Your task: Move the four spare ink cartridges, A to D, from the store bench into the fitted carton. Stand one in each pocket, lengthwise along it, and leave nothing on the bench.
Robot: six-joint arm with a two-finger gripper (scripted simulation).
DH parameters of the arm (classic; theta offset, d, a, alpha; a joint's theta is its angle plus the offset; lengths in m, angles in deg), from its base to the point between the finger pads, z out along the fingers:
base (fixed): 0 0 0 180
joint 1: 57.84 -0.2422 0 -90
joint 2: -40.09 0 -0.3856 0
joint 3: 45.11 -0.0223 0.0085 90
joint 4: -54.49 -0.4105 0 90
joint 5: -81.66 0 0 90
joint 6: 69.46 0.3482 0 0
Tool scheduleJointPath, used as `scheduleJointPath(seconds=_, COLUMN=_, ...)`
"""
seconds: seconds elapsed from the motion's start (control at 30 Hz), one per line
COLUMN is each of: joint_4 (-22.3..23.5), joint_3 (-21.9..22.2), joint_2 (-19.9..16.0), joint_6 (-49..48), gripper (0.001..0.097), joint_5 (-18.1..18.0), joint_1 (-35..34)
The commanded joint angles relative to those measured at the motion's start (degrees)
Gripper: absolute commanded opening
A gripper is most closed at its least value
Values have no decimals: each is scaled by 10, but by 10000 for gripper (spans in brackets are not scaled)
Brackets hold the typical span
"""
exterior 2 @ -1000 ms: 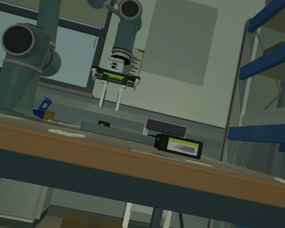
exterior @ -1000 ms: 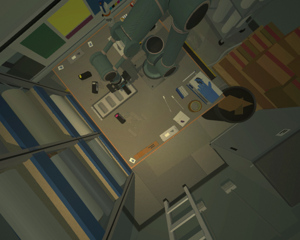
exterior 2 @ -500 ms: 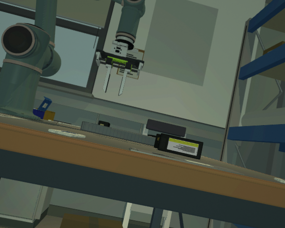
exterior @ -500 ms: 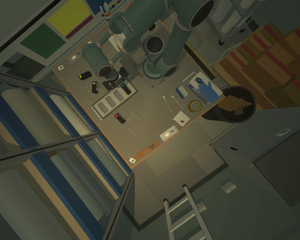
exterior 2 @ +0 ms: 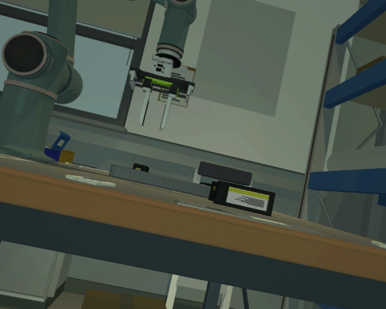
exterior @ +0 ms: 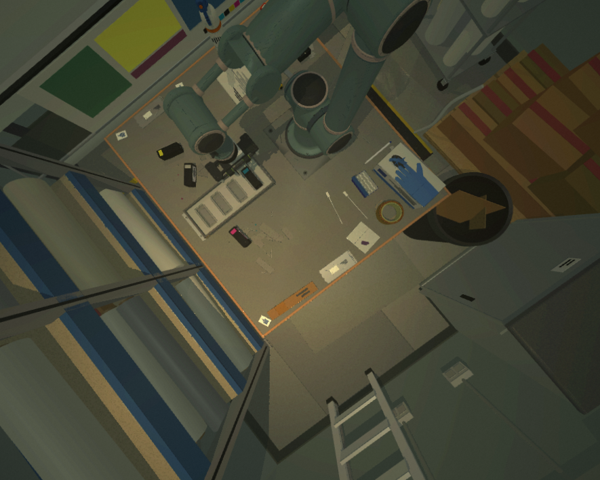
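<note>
A cyan-labelled cartridge (exterior: 250, 174) stands in the end pocket of the fitted carton (exterior: 229, 201), whose other three pockets hold nothing. My gripper (exterior 2: 152, 123) hangs high above the bench by that end of the carton, open and holding nothing. A black cartridge (exterior: 189, 174) lies flat on the bench just left of the carton. A yellow-labelled cartridge (exterior: 170, 151) lies further left, near the bench's far corner. A magenta-labelled cartridge (exterior: 240, 236) lies on the bench in front of the carton.
The arm's base (exterior: 310, 135) stands behind the carton at the bench's middle. On the right lie swabs (exterior: 334, 206), a tape roll (exterior: 389, 211), a blue box (exterior: 363, 183) and a tray with a blue glove (exterior: 410, 174). A bin (exterior: 473, 208) stands off the right edge.
</note>
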Motion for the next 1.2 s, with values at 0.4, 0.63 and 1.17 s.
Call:
scheduleJointPath(seconds=0.4, joint_4=0, joint_3=69, joint_2=-77, joint_6=65, gripper=485, joint_5=-9, joint_1=-66)
scheduleJointPath(seconds=0.63, joint_4=0, joint_3=220, joint_2=-218, joint_6=147, gripper=485, joint_5=0, joint_1=-147)
scheduleJointPath(seconds=1.17, joint_4=0, joint_3=387, joint_2=-348, joint_6=190, gripper=485, joint_5=38, joint_1=-195)
